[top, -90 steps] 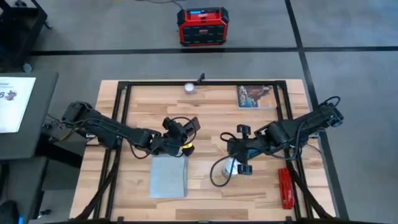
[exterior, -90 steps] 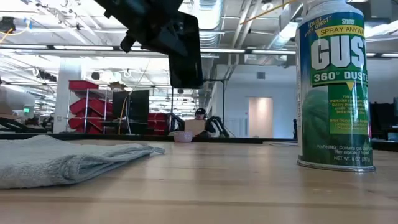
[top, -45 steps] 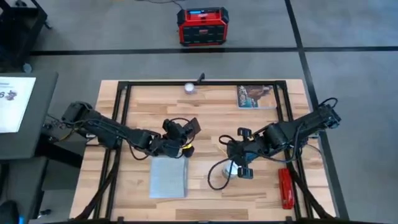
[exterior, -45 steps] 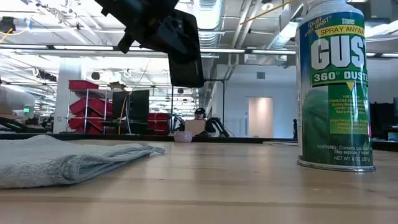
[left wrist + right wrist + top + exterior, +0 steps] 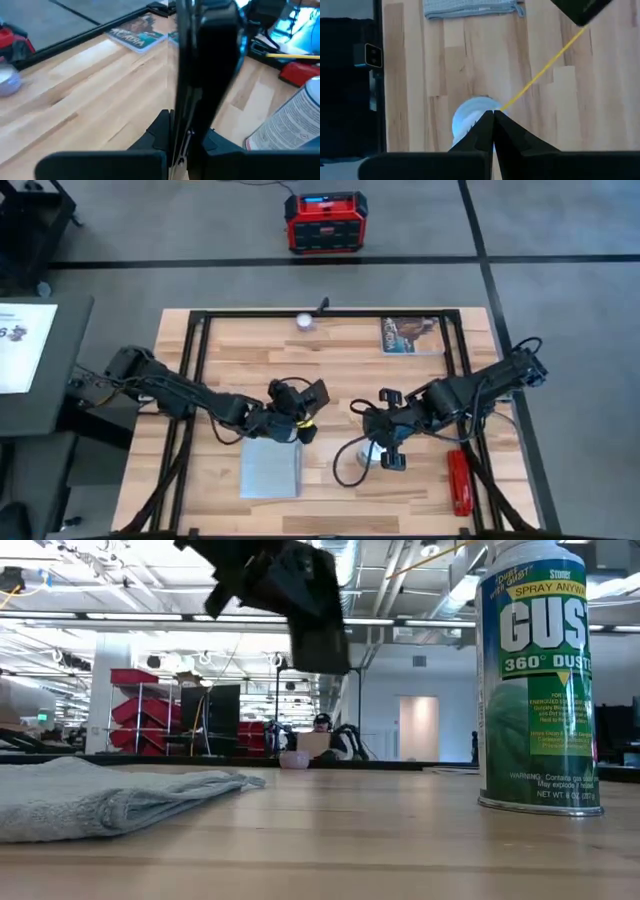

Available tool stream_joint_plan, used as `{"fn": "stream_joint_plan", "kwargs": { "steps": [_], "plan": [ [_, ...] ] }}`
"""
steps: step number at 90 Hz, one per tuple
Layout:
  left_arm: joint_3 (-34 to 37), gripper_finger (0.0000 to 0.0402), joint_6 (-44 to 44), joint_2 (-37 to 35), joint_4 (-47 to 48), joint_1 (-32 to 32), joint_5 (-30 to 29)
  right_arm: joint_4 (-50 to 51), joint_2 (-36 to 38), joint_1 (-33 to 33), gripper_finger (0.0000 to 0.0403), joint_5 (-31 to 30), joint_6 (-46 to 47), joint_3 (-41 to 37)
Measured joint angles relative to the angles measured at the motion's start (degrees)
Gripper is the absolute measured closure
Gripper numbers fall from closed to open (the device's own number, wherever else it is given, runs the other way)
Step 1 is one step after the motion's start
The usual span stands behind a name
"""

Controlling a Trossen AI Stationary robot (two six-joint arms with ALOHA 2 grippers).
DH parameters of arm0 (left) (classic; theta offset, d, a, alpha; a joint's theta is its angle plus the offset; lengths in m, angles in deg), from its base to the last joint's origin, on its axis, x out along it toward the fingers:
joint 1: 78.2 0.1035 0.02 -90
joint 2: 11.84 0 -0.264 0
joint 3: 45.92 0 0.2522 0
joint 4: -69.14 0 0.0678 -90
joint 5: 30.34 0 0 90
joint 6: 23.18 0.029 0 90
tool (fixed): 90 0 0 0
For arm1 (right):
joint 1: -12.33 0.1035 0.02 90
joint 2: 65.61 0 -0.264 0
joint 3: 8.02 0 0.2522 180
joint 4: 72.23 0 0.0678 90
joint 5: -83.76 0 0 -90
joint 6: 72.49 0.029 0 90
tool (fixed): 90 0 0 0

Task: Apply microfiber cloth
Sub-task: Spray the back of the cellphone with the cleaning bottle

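Observation:
My left gripper [image 5: 303, 406] holds a black phone [image 5: 316, 392] in the air above the table's middle; in the low view the phone [image 5: 318, 635] hangs high over the wood. The pale grey-blue microfiber cloth [image 5: 271, 468] lies flat on the table, near-left of that gripper, and no gripper touches it. My right gripper [image 5: 492, 122] is shut just over the top of a green-and-white duster spray can [image 5: 535, 675], which stands upright on its base. A thin yellow straw [image 5: 545, 65] runs out from the can's top [image 5: 470, 120]. My left gripper pinches the phone between its two fingers at the end nearest the wrist [image 5: 187, 125], on its two broad faces. The fingers reach in from the table's left, slanting a little downward, and lie along the phone. The phone sticks out past the fingertips, lifted clear of the table. My right gripper's shut fingers hang over the can's top; whether they touch it I cannot tell.
A printed picture card [image 5: 410, 335] lies at the far right of the table, a small white round thing [image 5: 304, 320] at the far edge, and a red tool [image 5: 459, 481] near the right front. A black metal frame [image 5: 330, 312] borders the table. A cord loops beside the can [image 5: 350, 465].
My left gripper has carried the phone a little toward the table's right and near edge. It has stayed shut on the phone, which is still clear of the table.

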Motion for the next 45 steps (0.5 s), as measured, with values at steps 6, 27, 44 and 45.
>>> {"fn": "stream_joint_plan", "kwargs": {
  "steps": [6,27,44,45],
  "plan": [
    [-2.0,0.0399,0.0,1.6,3.6,0.2,-0.1,0.3,-0.8,0.0,0.0403,0.1,-0.3,0.0],
    [-3.1,0.0399,-4.8,2.6,10.5,0.3,-1.8,0.6,-0.9,0.0,0.0403,0.0,-1.3,0.0],
    [-3.2,0.0399,-3.2,2.6,10.6,2.2,-2.3,0.7,-0.9,0.0,0.0403,-0.1,-1.9,0.0],
    [-3.2,0.0399,-3.0,2.6,10.6,2.4,-2.4,0.7,-0.9,0.0,0.0403,-0.2,-1.9,0.0]
  ]
}}
